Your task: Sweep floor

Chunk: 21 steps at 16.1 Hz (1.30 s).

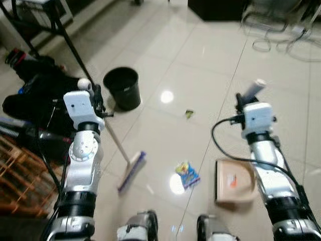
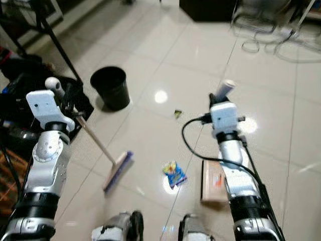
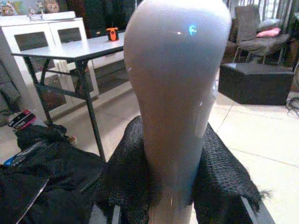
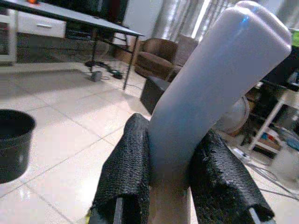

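Glossy pale-tile floor (image 1: 210,55) of a living area, seen from the robot's head cam.

Left gripper (image 1: 98,103): fingers clamped on the top of 1 broom (image 1: 120,150), its handle end bulging up between the black pads (image 3: 219,172) in the wrist view. From there the stick slopes down to the brush head, resting on the tiles ahead of the robot's feet. Just beyond this gripper stands 1 black bin (image 1: 122,88); beside it, on the outer side, a heap of dark bags (image 1: 35,95).

Right gripper (image 1: 244,103): fingers closed round the grey handle of 1 dustpan (image 1: 233,182), the pan hanging low, below and behind the gripper, near the floor.

Litter, 2 pcs, both between the 2 grippers: 1 coloured wrapper (image 1: 186,173), between brush head and pan, apart from both; 1 small scrap (image 1: 189,114), farther out, nearer the bin.

Progress (judged): early. Both tools are in hand, but neither piece is in the pan, nor gathered by the brush; sweeping both up and tipping them into the bin is left.
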### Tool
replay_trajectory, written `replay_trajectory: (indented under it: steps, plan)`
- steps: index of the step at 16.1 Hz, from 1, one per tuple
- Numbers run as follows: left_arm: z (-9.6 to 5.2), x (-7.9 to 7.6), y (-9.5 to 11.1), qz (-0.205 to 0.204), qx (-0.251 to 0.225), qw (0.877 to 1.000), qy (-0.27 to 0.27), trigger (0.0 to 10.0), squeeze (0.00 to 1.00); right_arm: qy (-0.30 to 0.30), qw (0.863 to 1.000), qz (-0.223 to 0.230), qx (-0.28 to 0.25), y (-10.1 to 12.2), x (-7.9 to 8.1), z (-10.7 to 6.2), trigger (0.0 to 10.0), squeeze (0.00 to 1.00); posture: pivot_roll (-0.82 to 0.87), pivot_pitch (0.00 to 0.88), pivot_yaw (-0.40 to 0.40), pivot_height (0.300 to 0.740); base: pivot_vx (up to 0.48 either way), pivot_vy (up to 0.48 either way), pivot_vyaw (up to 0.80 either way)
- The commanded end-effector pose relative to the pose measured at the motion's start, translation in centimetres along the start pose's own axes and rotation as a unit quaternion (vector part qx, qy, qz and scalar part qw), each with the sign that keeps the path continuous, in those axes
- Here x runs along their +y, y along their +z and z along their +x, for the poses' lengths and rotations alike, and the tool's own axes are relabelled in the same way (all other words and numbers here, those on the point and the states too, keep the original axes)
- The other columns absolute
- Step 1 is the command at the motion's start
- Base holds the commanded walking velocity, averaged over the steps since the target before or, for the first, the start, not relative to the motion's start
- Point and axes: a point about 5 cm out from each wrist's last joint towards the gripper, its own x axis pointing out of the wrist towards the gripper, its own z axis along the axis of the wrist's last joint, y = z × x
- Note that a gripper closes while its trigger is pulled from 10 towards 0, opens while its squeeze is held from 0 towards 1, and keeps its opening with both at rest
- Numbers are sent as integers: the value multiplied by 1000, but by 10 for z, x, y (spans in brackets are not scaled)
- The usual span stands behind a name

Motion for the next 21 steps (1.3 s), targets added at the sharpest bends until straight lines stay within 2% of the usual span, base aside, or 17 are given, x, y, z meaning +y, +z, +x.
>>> replay_trajectory:
  steps: [1, 5, 7, 11, 13, 18, 21]
  plan:
    - [0, 9, 0, 4, -10, 1000, 18, 10000, 0, 7, 1000, -8, -18, 2, 6, 1, 10000, 0, 184, 329, 135, 740, 0, 0, 0]
    - [-1, 12, -8, 11, -16, 1000, 12, 10000, 0, 19, 1000, -17, -17, -6, 36, 1, 10000, 0, 198, 346, 175, 740, 0, 0, 0]
    - [1, 9, -12, 9, -14, 1000, 7, 10000, 0, 7, 1000, -12, -13, -7, 43, 2, 10000, 0, 196, 339, 181, 740, 0, 0, 0]
    - [10, -1, -12, -6, -18, 1000, -2, 10000, 0, -23, 1000, 2, -21, -4, 45, 8, 10000, 0, 193, 348, 198, 740, 0, 0, 0]
    - [14, -5, -11, -12, -22, 1000, -4, 10000, 0, -26, 998, 16, -47, 6, 49, 14, 10000, 0, 186, 334, 196, 740, 0, 0, 0]
    - [19, -5, -11, -13, -26, 1000, -4, 10000, 0, -8, 997, 30, -71, 18, 66, 19, 10000, 0, 185, 334, 194, 740, 0, 0, 0]
    - [20, -7, -13, -17, -25, 999, -9, 10000, 0, 7, 996, 41, -76, 20, 77, 14, 10000, 0, 176, 320, 191, 740, 0, 0, 0]
